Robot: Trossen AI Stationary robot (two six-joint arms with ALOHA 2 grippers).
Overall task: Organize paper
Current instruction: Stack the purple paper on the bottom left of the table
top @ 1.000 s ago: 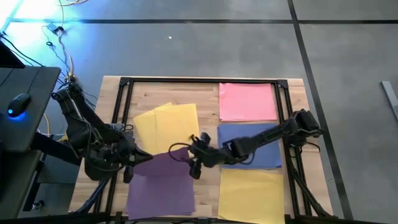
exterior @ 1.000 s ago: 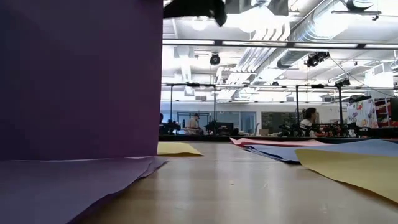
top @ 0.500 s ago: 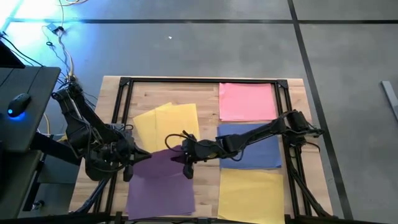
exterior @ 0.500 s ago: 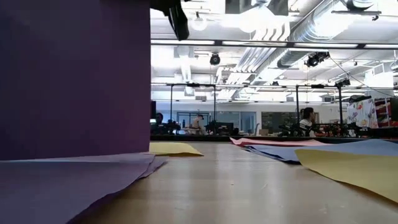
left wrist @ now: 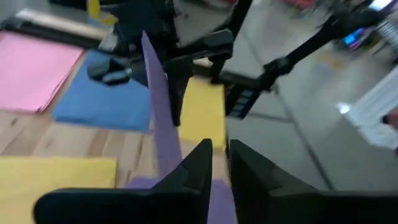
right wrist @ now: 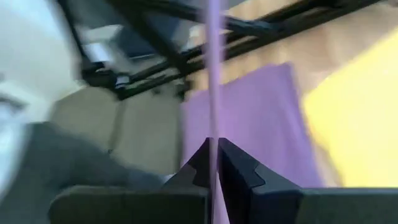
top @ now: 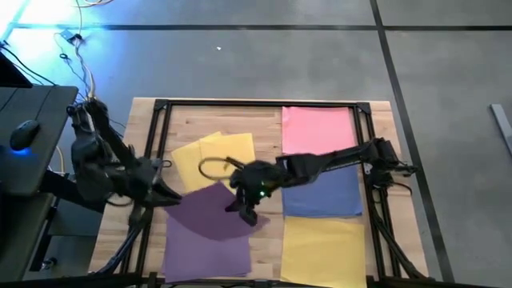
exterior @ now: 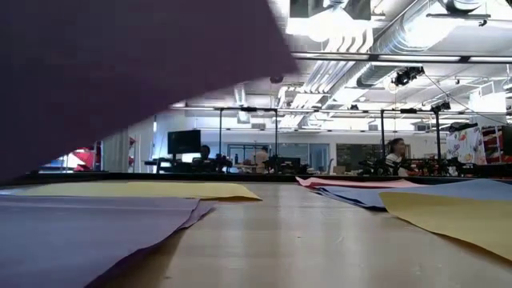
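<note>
A purple sheet of paper [top: 210, 212] [exterior: 120, 64] hangs tilted in the air over the table's near left part, with my right gripper [top: 242, 210] [right wrist: 214, 149] shut on it. More purple paper [top: 204, 254] [exterior: 80, 232] lies flat beneath it, at the near edge. My left gripper [top: 170, 200] [left wrist: 221, 155] stands just left of the lifted sheet. Its fingers are a little apart with nothing between them, and the sheet [left wrist: 158, 112] passes beside them, edge-on. My right gripper pinches the lifted purple sheet at its right-hand edge [right wrist: 214, 121] between its two fingers. It comes from the table's right, slanting down. The sheet looks like a single layer. It spreads away from the fingers toward the left, tilted, and its lower edge [exterior: 160, 112] is clear of the table.
Yellow sheets [top: 212, 156] lie at the far left, pink paper [top: 318, 130] at the far right, blue [top: 332, 196] below it and yellow [top: 324, 252] at the near right. A black frame [top: 256, 104] rims the table. People sit in the room beyond.
My right gripper has gone toward the table's left and shut on the purple sheet's right edge. My left gripper has let go of the sheet and drawn back toward the left edge. The sheet, upright before, now hangs tilted and lifted clear of the table.
</note>
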